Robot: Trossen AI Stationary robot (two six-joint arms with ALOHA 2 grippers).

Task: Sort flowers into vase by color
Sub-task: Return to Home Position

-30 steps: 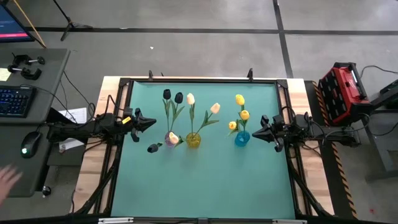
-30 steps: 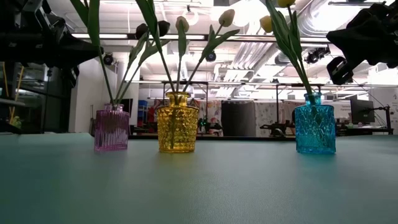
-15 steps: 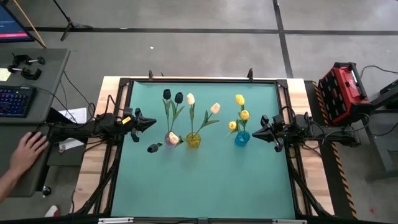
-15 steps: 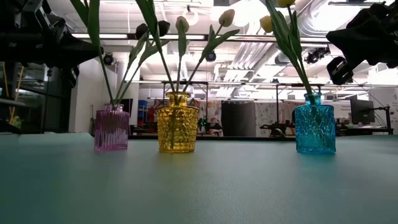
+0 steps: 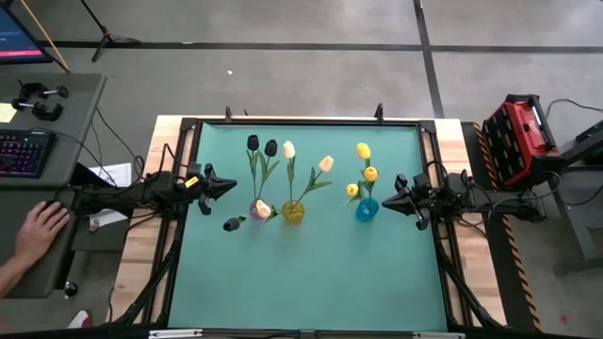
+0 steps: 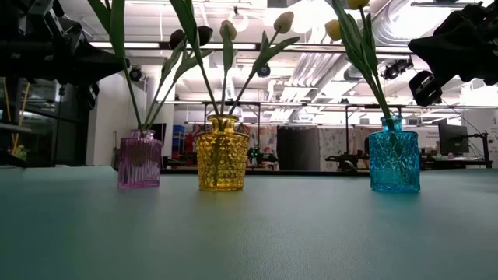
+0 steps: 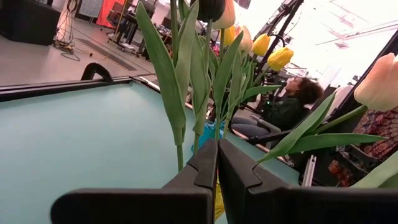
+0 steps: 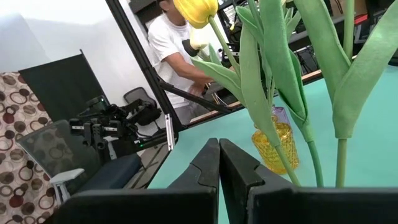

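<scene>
Three glass vases stand in a row mid-table: a pink vase, a yellow vase and a blue vase. Black tulips stand with their stems in the pink vase, and one black bud leans out low to its left. A pale bud shows over the pink vase. Cream-white tulips stand in the yellow vase, yellow tulips in the blue vase. My left gripper is shut and empty left of the pink vase. My right gripper is shut and empty right of the blue vase.
A black frame borders the green mat. A red case sits off the table's right side. A person's hand rests on a side desk at the left, by a keyboard. A person shows beyond the table in the right wrist view.
Both arms have kept still. The person's hand at the far left has moved up onto the side desk and stays there.
</scene>
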